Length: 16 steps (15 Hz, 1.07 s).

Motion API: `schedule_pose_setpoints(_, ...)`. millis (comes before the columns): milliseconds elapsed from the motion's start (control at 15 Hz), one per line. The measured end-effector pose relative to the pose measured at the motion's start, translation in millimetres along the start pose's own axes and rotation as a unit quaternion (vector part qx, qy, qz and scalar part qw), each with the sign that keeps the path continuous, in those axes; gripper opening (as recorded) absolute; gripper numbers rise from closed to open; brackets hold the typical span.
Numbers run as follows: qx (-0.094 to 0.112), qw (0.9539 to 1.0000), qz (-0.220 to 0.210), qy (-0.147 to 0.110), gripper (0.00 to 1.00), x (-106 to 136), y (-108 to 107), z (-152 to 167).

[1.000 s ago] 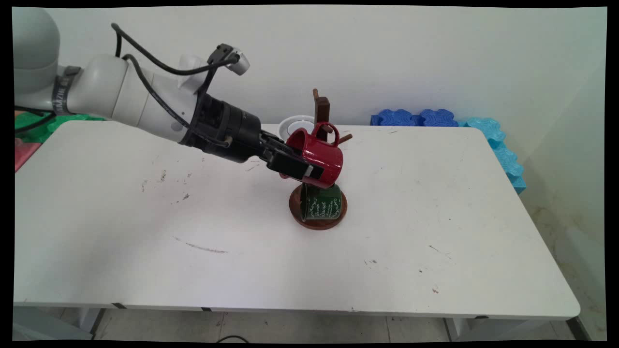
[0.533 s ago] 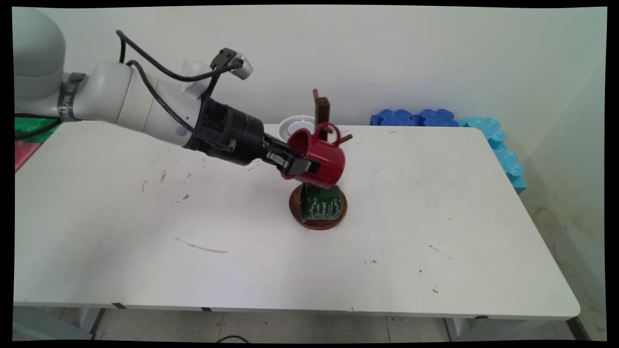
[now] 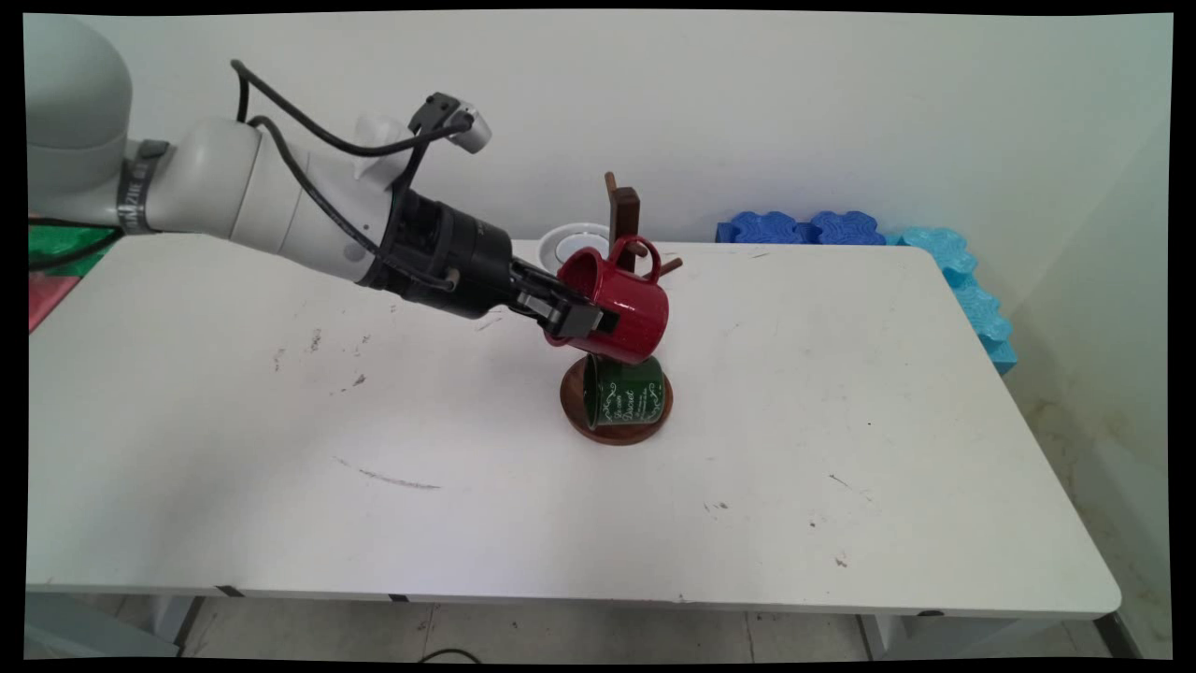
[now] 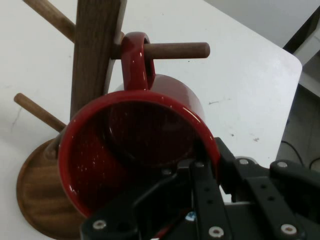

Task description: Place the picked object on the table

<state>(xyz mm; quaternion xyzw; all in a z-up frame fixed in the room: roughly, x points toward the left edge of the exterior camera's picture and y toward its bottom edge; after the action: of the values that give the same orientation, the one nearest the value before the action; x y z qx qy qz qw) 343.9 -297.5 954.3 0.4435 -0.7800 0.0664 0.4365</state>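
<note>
Pinching rim of red mug (image 3: 624, 310), gripper (image 3: 581, 314) has one finger inside, one outside mug wall. Mug tilted, handle looped over peg of wooden mug tree (image 3: 623, 210), near table's (image 3: 280, 486) middle. Green mug (image 3: 626, 397) below, over tree's round base. White bowl (image 3: 572, 240) just behind tree.

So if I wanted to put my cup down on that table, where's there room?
Plenty: the table is bare right of the wooden mug stand, and across the near side. It is crowded at the stand, where the gripper grips a red mug above a green mug, white bowl behind.
</note>
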Motion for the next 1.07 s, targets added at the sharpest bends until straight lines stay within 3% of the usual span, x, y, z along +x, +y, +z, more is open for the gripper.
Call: schedule_pose_setpoints(1067,-0.005,0.9998,0.018,-0.01,0.0,15,0,-8)
